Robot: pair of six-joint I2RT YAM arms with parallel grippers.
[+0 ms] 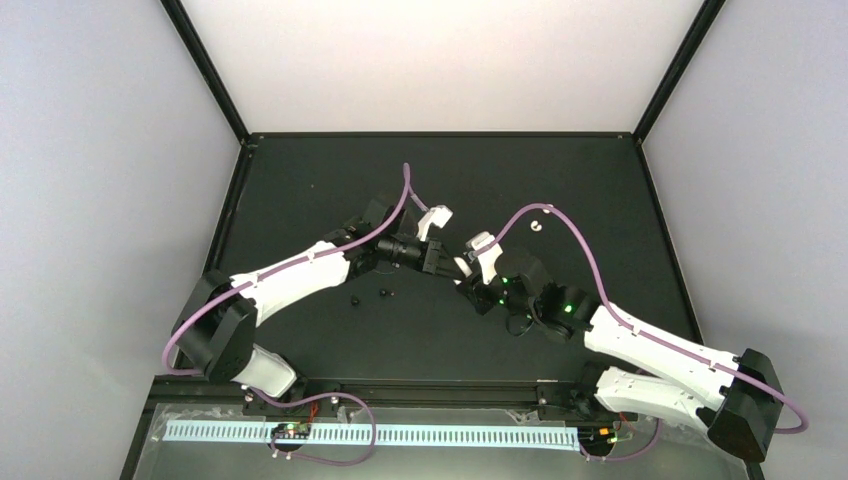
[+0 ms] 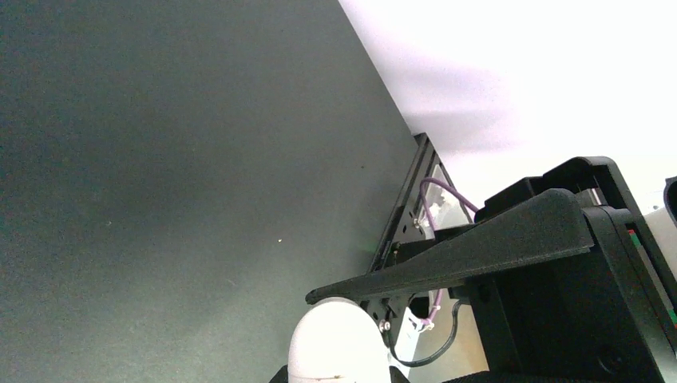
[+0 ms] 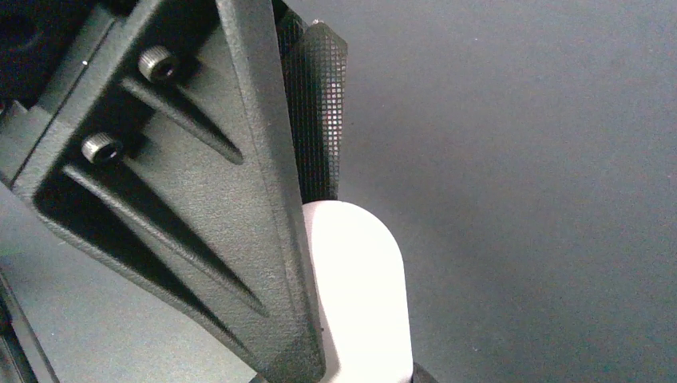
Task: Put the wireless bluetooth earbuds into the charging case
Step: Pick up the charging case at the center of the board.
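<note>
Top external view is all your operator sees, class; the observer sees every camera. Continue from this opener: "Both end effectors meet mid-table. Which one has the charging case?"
Observer: In the right wrist view, the charging case is clamped between the right end effector's smooth finger and textured pad.
Operator: And the left end effector?
Observer: In the left wrist view, its upper finger ends right at the case's rounded white end.
Operator: Any sockets visible?
Observer: No, both wrist views show only the white outer shell.
</note>
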